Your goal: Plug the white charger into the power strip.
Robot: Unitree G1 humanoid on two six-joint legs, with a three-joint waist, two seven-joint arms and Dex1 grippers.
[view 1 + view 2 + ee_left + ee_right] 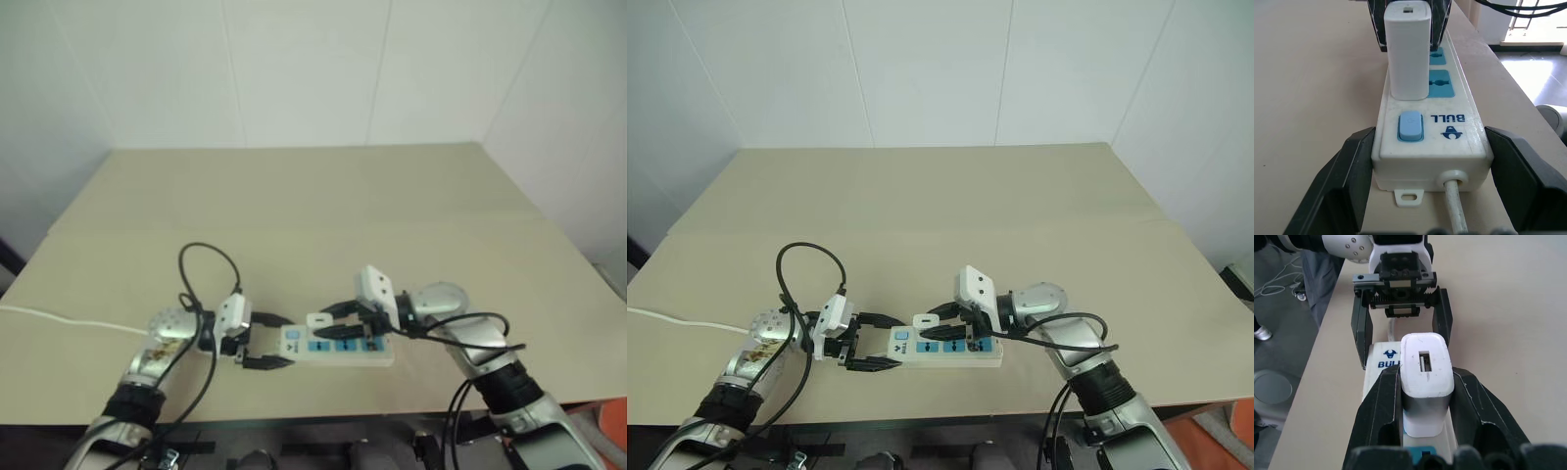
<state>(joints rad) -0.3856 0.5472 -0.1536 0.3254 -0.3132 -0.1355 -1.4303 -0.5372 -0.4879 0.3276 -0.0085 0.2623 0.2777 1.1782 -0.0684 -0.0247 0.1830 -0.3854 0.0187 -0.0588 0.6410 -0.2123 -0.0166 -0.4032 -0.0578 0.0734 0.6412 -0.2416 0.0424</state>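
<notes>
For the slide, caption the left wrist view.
White charger standing on the power strip, whose switch end sits between the left gripper fingers.

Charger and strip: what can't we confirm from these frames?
- White charger prongs: left wrist view, hidden under its body; seating depth unclear.
- Socket below it: right wrist view, covered by charger and right tool.
- Power strip far end: left wrist view, behind the charger.
- Cord: cut off by frame edge.
</notes>
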